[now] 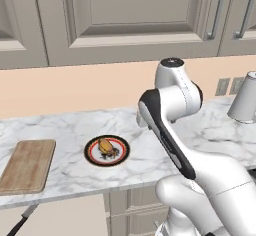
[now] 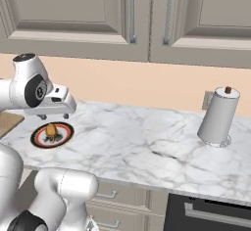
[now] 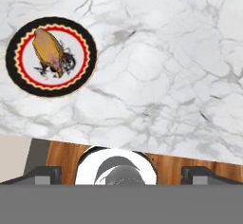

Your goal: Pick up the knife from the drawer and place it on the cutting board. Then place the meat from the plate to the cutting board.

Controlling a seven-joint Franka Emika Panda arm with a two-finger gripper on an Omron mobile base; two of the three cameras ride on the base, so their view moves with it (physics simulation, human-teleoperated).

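Observation:
The plate (image 1: 106,150) sits on the marble counter with the orange-brown meat (image 1: 104,146) on it. The wooden cutting board (image 1: 27,165) lies bare to its left. Below the counter edge the drawer (image 1: 65,217) stands open, and the knife (image 1: 22,219) lies in it, black handle toward the lower left. My gripper (image 3: 123,174) hangs open above the counter, pointing down, with nothing between its fingertips (image 3: 43,174). In the hand view the plate (image 3: 51,56) and meat (image 3: 49,52) lie at the upper left. From the right base, the gripper (image 2: 53,117) hovers just above the plate (image 2: 52,134).
A paper towel roll (image 2: 219,117) stands at the counter's right, near wall outlets (image 1: 222,86). Upper cabinets hang above. Narrow drawers with bar handles (image 2: 105,195) and an oven (image 2: 211,214) sit below the counter. My own arm (image 1: 172,130) blocks the middle of the left base view.

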